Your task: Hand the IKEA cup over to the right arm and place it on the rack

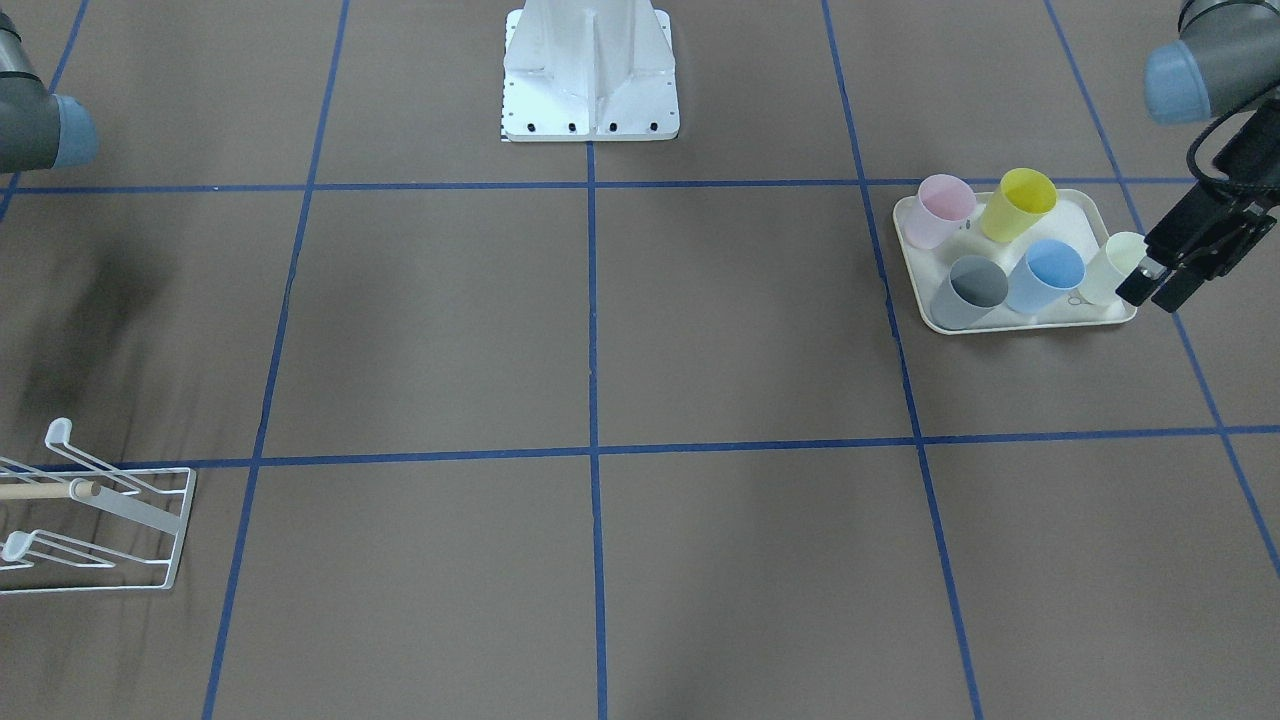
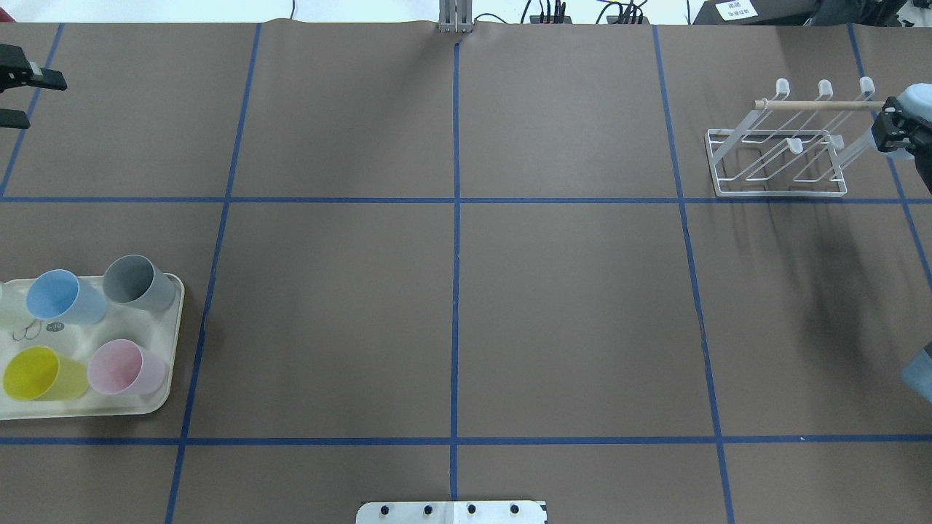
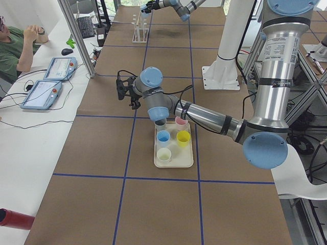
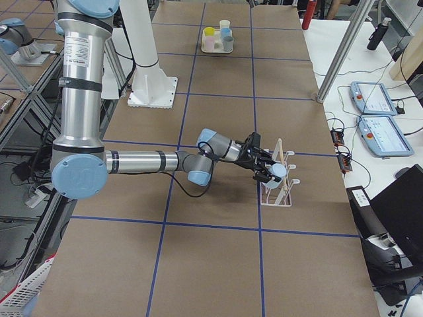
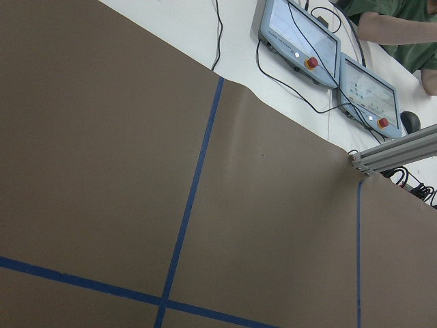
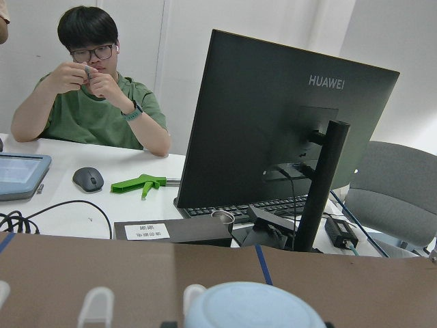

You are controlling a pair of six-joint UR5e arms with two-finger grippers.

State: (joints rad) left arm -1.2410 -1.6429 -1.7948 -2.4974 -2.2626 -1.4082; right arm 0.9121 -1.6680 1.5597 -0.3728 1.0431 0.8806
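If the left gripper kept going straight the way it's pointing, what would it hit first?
Probably the brown table cover near a blue tape line; the left gripper slants down toward it with nothing between, though depth is unclear.

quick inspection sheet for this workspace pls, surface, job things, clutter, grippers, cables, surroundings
surface: brown table cover with a blue tape grid, no spills seen
job's things: pale blue cup held at the white rack; whether it is seated on the rack cannot be told
clutter: tray holding five other cups, far from the rack
grippers: left gripper open and empty; right gripper shut on the pale blue cup
cables: cables lie on the white bench
surroundings: seated person, monitor, two teach pendants
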